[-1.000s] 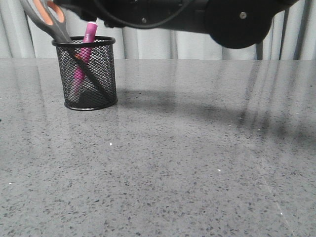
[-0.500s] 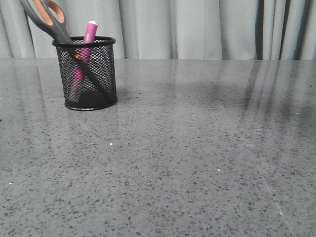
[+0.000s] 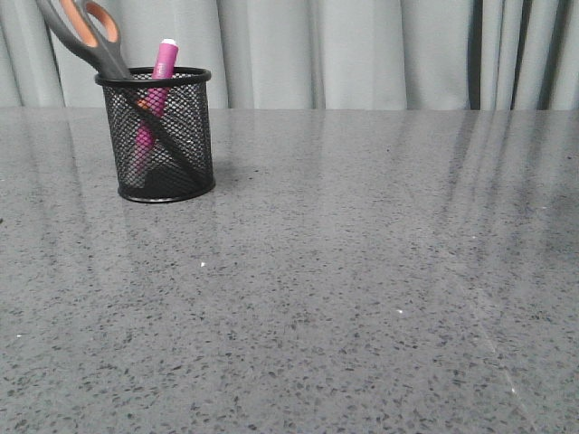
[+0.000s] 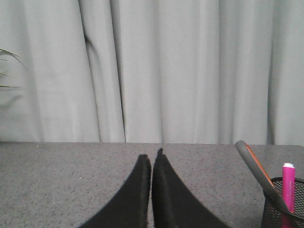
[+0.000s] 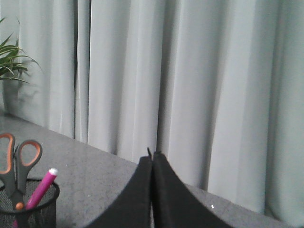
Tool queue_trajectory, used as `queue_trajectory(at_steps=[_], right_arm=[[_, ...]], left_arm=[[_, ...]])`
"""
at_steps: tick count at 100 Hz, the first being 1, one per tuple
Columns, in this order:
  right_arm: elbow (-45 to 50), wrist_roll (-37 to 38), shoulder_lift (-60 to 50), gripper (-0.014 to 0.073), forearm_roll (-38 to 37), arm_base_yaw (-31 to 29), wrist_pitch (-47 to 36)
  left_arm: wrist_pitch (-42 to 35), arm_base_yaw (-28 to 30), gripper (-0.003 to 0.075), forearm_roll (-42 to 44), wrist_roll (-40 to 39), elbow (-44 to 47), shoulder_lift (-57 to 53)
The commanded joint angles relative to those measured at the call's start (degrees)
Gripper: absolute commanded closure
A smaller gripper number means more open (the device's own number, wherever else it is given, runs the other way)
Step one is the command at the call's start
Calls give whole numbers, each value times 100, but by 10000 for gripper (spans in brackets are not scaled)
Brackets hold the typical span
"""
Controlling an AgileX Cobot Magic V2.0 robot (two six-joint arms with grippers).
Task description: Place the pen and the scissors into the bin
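Observation:
The black mesh bin (image 3: 161, 136) stands on the grey table at the far left in the front view. The pink pen (image 3: 160, 77) and the grey scissors (image 3: 89, 34) with orange-lined loops both stand inside it, leaning. Neither gripper shows in the front view. My left gripper (image 4: 152, 157) is shut and empty, above the table, with the bin (image 4: 282, 209), the pen (image 4: 288, 187) and the scissors (image 4: 259, 171) off to one side. My right gripper (image 5: 152, 156) is shut and empty, with the bin (image 5: 28, 211), the pen (image 5: 42, 188) and the scissors (image 5: 18, 164) off to one side.
The speckled grey table (image 3: 344, 271) stretches wide around the bin. Pale curtains (image 3: 362, 50) hang behind the table's far edge. A green plant (image 5: 12, 61) stands by the curtain in the right wrist view.
Earlier a black arm crossed the top of the front view above the bin; it has since left the view. The bin, pen and scissors have not moved.

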Motion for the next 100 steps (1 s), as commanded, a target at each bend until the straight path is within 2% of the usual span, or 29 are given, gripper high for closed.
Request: queue_trajectory(at_steps=[1, 11, 23, 29, 39, 59, 100], right_arm=[[571, -66, -667, 667, 94, -244, -527], [1471, -66, -1431, 667, 289, -417, -503], [2325, -66, -2320, 667, 890, -519, -386], [2623, -66, -2714, 667, 1157, -529, -307], [2986, -66, -3173, 667, 1190, -529, -223], [3150, -66, -3506, 667, 1190, -529, 43], [3150, -66, -3506, 668, 1180, -529, 45]], left_arm=[[-415, 13, 742, -84, -73, 141, -403], [-415, 13, 742, -242, -73, 485, -948], [-359, 13, 742, -532, -73, 777, -1539], [-217, 13, 742, -605, -73, 843, -1712], [83, 13, 742, -631, -73, 881, -1885], [744, 13, 742, -663, -73, 893, -1898], [744, 13, 742, -685, -73, 893, -1898]])
